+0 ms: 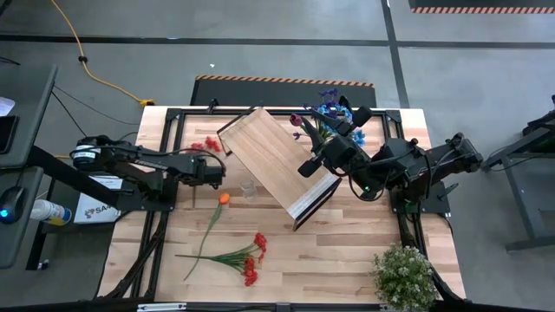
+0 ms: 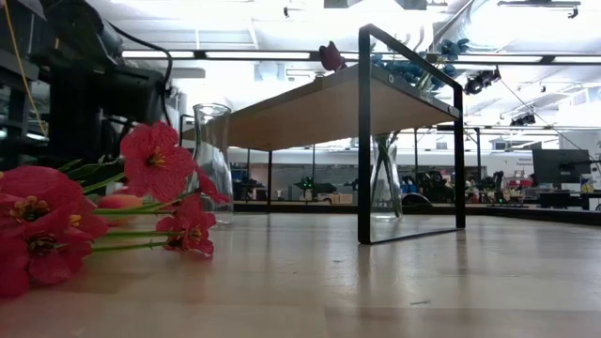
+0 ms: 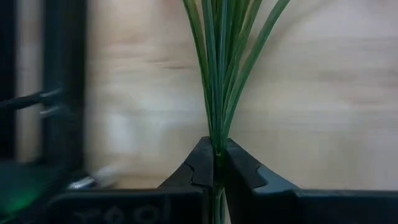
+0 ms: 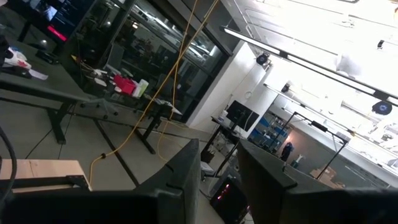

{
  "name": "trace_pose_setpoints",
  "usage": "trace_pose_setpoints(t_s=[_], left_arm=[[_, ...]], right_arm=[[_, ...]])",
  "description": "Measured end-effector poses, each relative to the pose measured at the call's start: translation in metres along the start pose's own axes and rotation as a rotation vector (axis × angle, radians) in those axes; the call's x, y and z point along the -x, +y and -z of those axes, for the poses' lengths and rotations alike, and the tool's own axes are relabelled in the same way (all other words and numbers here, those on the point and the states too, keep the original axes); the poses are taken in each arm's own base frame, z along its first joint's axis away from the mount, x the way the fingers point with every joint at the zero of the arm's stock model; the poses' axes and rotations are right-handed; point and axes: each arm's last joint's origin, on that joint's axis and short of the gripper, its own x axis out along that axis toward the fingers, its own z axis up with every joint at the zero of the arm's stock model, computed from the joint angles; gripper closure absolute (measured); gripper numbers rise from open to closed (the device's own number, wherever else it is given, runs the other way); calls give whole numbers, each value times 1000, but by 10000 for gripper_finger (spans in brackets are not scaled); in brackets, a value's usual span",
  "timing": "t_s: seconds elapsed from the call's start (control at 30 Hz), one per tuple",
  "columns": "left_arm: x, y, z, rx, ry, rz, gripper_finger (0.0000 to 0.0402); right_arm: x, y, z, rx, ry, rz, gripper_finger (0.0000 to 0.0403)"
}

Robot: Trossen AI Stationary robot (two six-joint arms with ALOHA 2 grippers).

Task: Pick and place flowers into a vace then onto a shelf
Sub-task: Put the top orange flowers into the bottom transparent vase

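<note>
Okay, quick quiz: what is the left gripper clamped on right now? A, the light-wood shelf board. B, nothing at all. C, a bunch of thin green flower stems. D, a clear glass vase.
C: in the left wrist view the left gripper is shut on a bunch of thin green flower stems that fan out beyond its dark fingertips.

Two dark arms, matte black links and housings.
Left arm: a pale ring is seen at the base joint, black cabling is run along the links. Right arm: bulkier black housings, cable loops are carried near the wrist. Left gripper fingers are black, wedge-shaped, with ridged inner faces; faint embossed lettering is seen on the block below.
</note>
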Motion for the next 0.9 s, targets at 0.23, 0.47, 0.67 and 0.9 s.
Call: trace_pose_setpoints(t_s=[0.23,0.47,0.67,0.9], left_arm=[[12,8,-5,51,-42,77,352],[25,15,-9,109,-75,188,352],[36,23,-14,164,-123,286,352],[49,38,-19,245,-203,403,352]], right_arm=[[0,0,0,0,0,0,304],[0,0,0,0,-1,-1,304],[0,0,0,0,-2,-1,304],[0,0,0,0,-2,-2,304]])
